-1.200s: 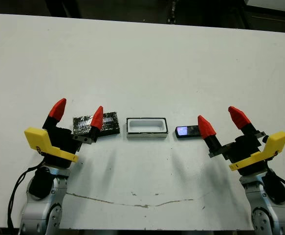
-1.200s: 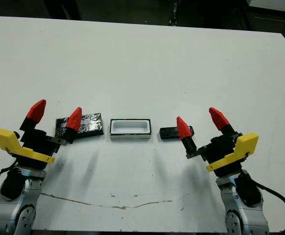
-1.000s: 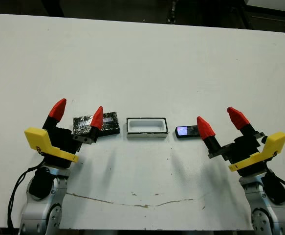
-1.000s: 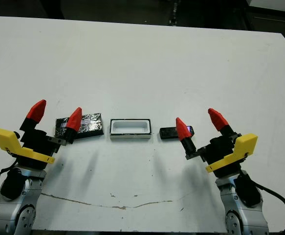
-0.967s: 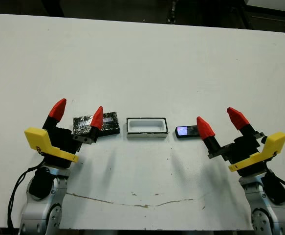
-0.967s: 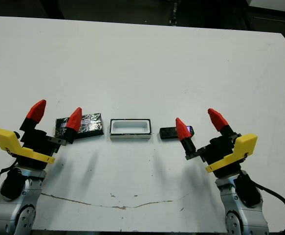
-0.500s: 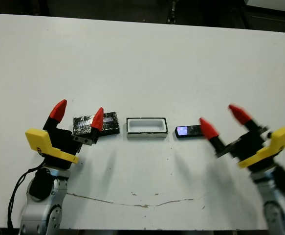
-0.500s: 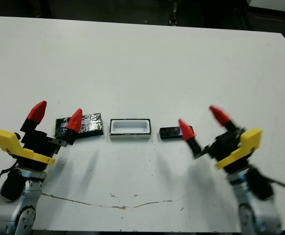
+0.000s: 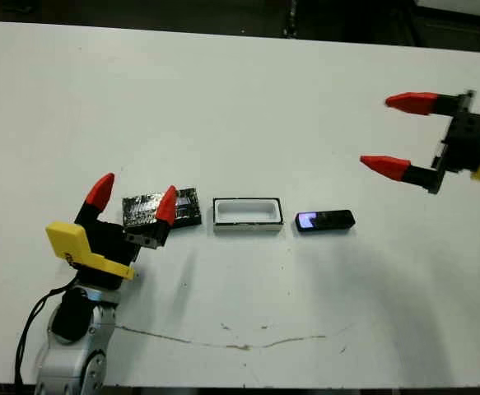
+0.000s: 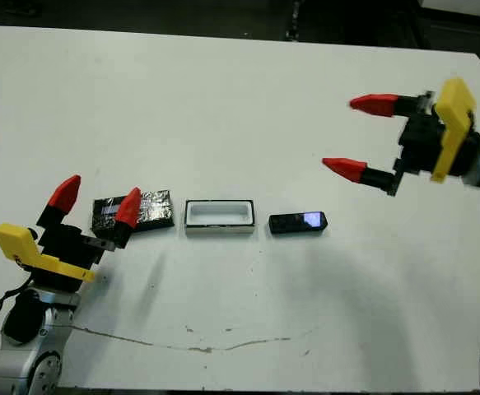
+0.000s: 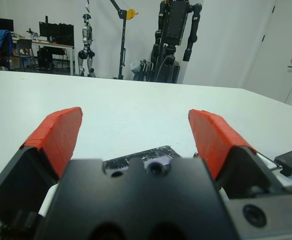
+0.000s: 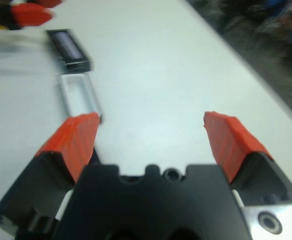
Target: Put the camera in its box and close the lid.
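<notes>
White tabletop (image 9: pixel 223 99) filled the head view, where we saw the lid (image 9: pixel 161 208), the box (image 9: pixel 247 216) and the camera (image 9: pixel 325 220) in a row across the frame's middle, box between the other two, each lying apart. Our left gripper (image 9: pixel 132 197) stood at lower left, fingers spread, one tip over the lid. Our right gripper (image 9: pixel 398 134) hung at upper right, fingers spread, well apart from the camera.

Through the left wrist, we saw parted red fingers (image 11: pixel 58 132) with the lid (image 11: pixel 140 156) between them.

Through the right wrist, parted fingers (image 12: pixel 75 140) framed the box (image 12: pixel 78 95) and lid (image 12: pixel 68 49) beyond.
</notes>
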`<state>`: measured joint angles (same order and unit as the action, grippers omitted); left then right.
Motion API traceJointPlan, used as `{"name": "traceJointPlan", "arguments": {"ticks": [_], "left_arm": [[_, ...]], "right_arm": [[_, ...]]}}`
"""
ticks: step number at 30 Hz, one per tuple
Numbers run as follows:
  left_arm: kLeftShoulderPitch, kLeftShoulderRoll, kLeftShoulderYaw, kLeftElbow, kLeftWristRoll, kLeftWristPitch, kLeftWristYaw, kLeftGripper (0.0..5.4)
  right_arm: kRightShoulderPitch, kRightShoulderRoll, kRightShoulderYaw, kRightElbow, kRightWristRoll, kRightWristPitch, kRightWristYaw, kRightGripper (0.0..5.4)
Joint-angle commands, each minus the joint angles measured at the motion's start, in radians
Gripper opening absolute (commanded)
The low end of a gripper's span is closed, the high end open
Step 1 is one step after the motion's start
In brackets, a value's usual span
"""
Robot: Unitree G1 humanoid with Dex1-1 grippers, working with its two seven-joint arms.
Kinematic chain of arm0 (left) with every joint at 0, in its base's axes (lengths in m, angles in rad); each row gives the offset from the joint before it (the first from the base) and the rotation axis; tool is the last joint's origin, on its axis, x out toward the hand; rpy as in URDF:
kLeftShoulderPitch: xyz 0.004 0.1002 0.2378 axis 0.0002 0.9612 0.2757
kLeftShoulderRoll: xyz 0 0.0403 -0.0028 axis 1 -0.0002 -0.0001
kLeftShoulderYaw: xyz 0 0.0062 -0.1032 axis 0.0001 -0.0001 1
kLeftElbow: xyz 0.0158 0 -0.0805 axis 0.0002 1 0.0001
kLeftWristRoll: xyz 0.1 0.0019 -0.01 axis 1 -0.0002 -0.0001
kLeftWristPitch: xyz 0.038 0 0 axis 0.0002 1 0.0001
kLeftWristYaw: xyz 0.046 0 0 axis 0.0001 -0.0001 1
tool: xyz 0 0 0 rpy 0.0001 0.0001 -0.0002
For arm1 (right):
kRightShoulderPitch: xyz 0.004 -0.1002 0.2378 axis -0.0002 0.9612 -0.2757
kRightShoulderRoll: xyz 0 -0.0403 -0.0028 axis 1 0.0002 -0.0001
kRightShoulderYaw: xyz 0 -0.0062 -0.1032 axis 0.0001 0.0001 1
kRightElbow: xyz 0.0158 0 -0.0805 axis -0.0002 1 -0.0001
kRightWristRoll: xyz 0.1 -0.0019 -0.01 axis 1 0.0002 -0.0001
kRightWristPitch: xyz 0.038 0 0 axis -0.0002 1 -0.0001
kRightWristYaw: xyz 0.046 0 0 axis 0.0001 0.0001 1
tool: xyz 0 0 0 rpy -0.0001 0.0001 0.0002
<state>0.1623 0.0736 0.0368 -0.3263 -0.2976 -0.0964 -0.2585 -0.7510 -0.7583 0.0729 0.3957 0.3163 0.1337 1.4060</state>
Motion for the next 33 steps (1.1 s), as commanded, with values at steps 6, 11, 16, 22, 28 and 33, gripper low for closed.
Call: {"name": "traceJointPlan", "arguments": {"ticks": [6,11,16,22,28,33], "left_arm": [[0.002,0.006,0.004,0.016,0.016,-0.009,0.003,5.39],[-0.003,0.003,0.005,0.019,0.009,-0.001,0.004,5.39],[-0.003,0.008,0.002,0.021,0.005,-0.001,-0.006,5.39],[-0.001,0.017,0.0,0.018,0.019,-0.001,-0.007,5.39],[-0.004,0.009,0.002,0.021,0.003,0.006,-0.007,5.39],[-0.009,0.006,0.008,0.029,-0.011,-0.002,-0.011,5.39]], "right_arm": [[-0.141,0.023,0.209,0.187,-0.14,-0.113,0.208,5.4],[-0.164,0.043,0.302,0.221,-0.155,-0.109,0.208,5.4],[-0.155,0.08,0.32,0.226,-0.233,-0.055,0.207,5.4],[-0.145,0.105,0.319,0.239,-0.26,-0.036,0.208,5.4],[-0.133,0.12,0.311,0.244,-0.276,-0.045,0.194,5.4],[-0.121,0.139,0.302,0.263,-0.282,-0.039,0.184,5.4]]}}
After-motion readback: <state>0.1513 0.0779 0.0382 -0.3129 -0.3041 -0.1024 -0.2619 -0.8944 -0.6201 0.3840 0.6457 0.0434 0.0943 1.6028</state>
